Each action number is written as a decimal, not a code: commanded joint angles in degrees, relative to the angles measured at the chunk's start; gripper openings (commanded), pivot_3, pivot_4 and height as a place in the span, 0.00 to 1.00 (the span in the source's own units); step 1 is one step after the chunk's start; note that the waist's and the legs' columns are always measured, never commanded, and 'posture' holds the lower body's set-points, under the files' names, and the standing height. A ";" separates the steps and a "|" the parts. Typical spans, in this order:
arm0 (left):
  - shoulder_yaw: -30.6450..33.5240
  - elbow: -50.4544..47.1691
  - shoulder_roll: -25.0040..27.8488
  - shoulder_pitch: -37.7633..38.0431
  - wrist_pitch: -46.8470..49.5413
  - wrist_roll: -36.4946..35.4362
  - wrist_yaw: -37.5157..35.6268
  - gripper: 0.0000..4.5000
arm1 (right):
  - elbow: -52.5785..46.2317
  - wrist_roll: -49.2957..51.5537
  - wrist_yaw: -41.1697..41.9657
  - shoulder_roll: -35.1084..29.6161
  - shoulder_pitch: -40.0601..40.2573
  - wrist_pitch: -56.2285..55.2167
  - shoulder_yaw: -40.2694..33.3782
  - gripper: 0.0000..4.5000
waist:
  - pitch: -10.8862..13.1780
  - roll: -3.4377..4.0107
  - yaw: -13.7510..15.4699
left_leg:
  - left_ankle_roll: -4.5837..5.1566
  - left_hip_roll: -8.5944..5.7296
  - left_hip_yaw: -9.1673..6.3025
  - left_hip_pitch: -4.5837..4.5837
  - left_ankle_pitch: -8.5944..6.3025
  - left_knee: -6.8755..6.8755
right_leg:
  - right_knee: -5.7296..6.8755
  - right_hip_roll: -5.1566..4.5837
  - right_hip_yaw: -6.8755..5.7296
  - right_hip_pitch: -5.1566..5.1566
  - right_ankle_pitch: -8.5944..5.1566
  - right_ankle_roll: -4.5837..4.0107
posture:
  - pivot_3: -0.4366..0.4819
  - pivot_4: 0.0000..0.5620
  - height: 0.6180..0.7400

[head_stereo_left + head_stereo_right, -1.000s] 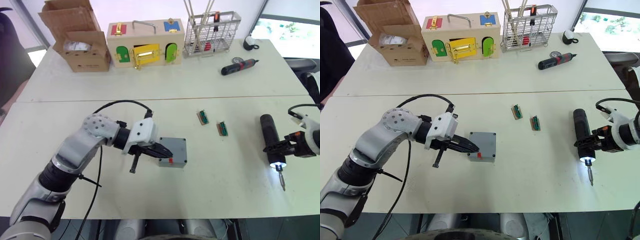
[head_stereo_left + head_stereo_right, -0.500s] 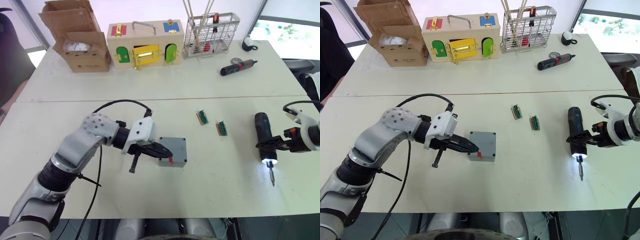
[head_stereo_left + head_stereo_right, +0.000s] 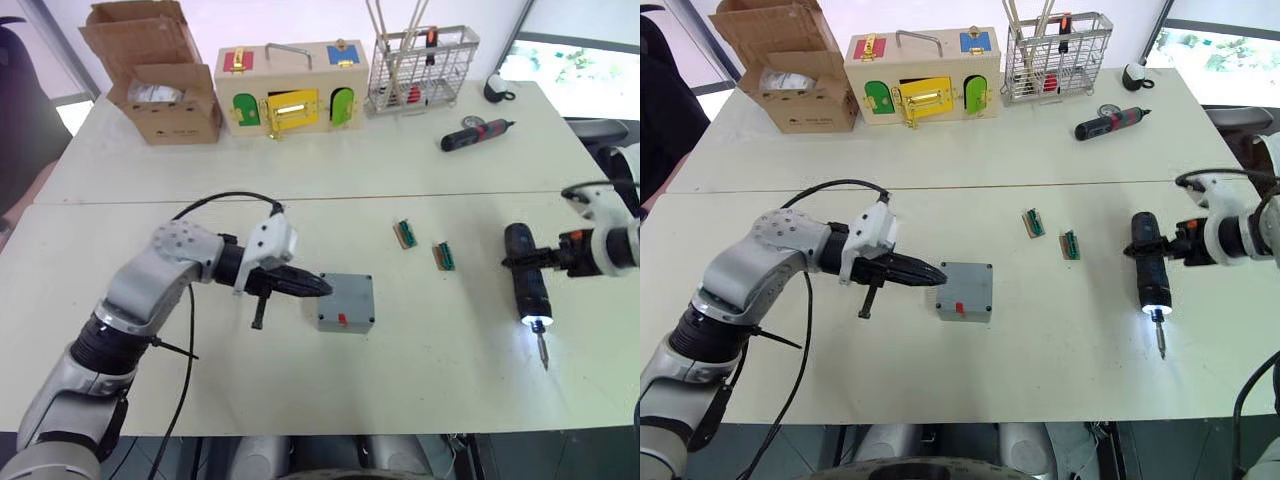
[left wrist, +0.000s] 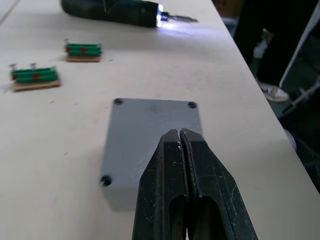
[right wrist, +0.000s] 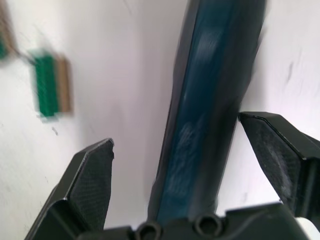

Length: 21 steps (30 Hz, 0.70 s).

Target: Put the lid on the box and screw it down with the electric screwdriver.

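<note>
The grey box (image 3: 345, 320), a red mark on its near side, stands mid-table with the grey lid (image 4: 150, 125) lying on it, screw holes at the corners. My left gripper (image 3: 312, 286) is shut and holds nothing, its tips at the lid's left edge and just above it. To the right lies the dark electric screwdriver (image 3: 527, 285) on the table, tip lit, bit pointing at the near edge. My right gripper (image 5: 176, 131) is open and straddles the driver's rear part, with a gap on each side.
Two small green terminal blocks (image 3: 405, 234) (image 3: 444, 257) lie between the box and the driver. At the back stand a cardboard carton (image 3: 160, 90), a wooden box with coloured doors (image 3: 292, 97), a wire basket (image 3: 424, 65) and a black-and-red screwdriver (image 3: 478, 133).
My left gripper has drawn back leftwards from over the lid to its edge. My right gripper has shifted from near the driver's lit tip to its rear end; the driver lies slightly further left.
</note>
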 commanded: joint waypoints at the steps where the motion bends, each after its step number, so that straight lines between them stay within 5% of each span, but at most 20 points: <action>1: 5.22 1.99 0.12 -1.28 2.23 -2.46 2.31 0.00 | -9.63 1.30 0.36 -1.72 -0.68 -3.23 -6.50 0.99 | 0.00 0.00 0.08 | 0.00 0.00 0.00 0.00 0.00 0.00 | 0.01 0.00 0.00 0.00 0.00 0.00 | 0.48 0.27 1.00; 5: 7.02 3.63 1.24 0.36 3.66 -1.66 4.48 0.00 | -26.15 9.59 1.14 2.15 7.09 -1.09 -16.85 0.99 | -0.01 -0.07 0.34 | 0.02 0.00 -0.08 -0.01 -0.01 0.01 | -0.01 -0.01 -0.02 0.04 0.00 0.00 | 0.48 0.27 1.00; 10: 5.02 1.06 5.15 8.16 4.87 1.58 6.60 0.00 | -56.66 20.09 -2.98 14.54 30.04 -2.45 -21.49 0.99 | -0.12 -0.24 0.19 | 0.04 0.03 -0.24 0.00 -0.03 -0.14 | 0.00 0.01 -0.11 0.07 0.00 0.01 | 0.48 0.27 1.00; 21: -1.79 -2.04 1.97 11.71 4.85 4.62 9.19 0.00 | -63.50 21.49 -12.01 22.27 37.01 -3.48 -10.44 0.99 | -0.17 -0.41 1.23 | 0.16 -0.11 -0.30 0.36 -0.05 0.13 | -0.13 -0.11 -0.11 0.64 0.16 0.13 | 0.48 0.27 1.00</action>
